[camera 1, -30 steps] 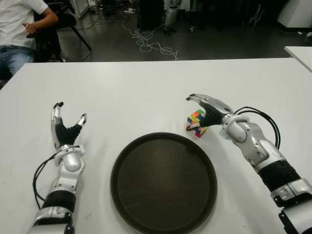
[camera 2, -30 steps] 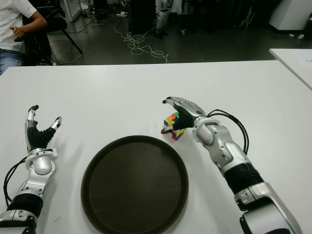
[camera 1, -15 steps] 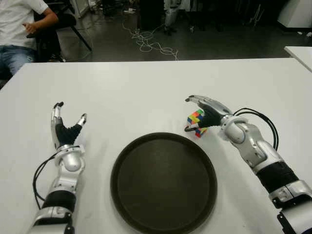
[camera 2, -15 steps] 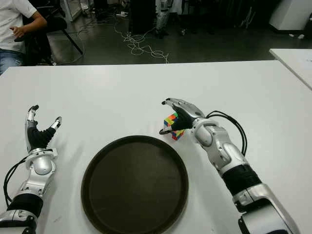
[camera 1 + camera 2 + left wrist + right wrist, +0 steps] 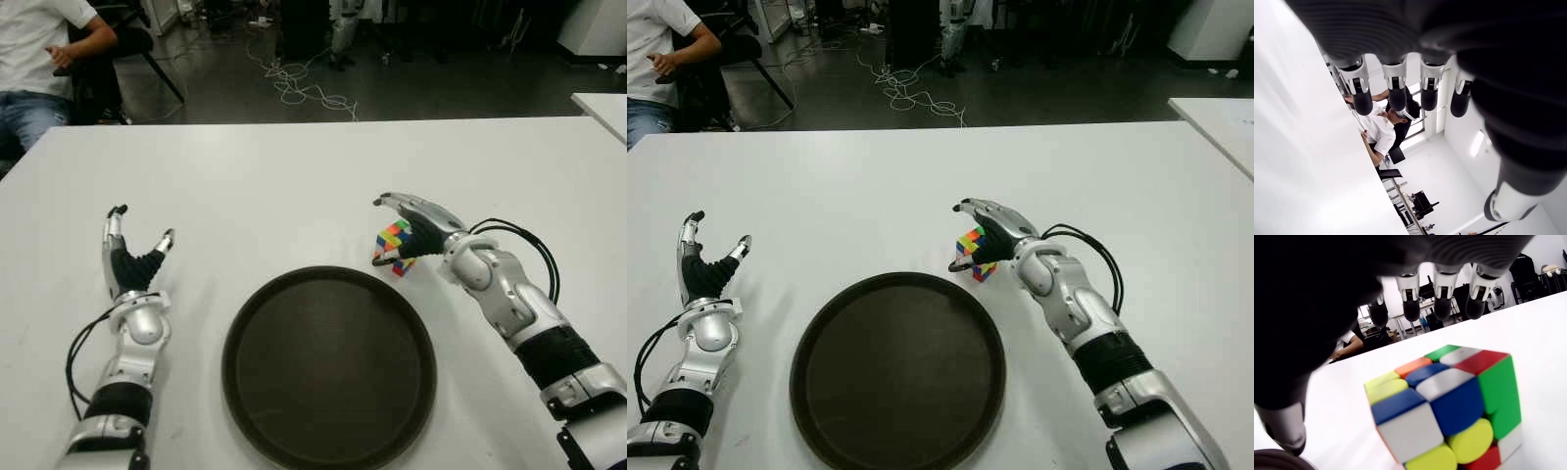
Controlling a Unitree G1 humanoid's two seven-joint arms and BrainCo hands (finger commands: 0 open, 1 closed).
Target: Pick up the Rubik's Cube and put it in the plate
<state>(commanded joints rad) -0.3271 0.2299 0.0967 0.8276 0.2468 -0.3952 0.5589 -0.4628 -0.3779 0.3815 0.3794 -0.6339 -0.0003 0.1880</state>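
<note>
The Rubik's Cube (image 5: pixel 395 245) sits on the white table (image 5: pixel 294 186), just past the far right rim of the round dark plate (image 5: pixel 328 372). My right hand (image 5: pixel 380 231) arches over the cube, open. In the right wrist view its fingers (image 5: pixel 1442 293) reach beyond the cube (image 5: pixel 1444 406), and the thumb (image 5: pixel 1283 431) hangs on the plate side, apart from it. My left hand (image 5: pixel 137 240) shows left of the plate, fingers spread upward and holding nothing. Nothing lies in the plate.
A person (image 5: pixel 39 59) sits on a chair beyond the table's far left corner. Cables (image 5: pixel 304 88) lie on the dark floor behind the table. Another white table's corner (image 5: pixel 602 103) shows at the far right.
My right hand has edged slightly closer around the cube. The cube, the plate and my left hand have not moved.
</note>
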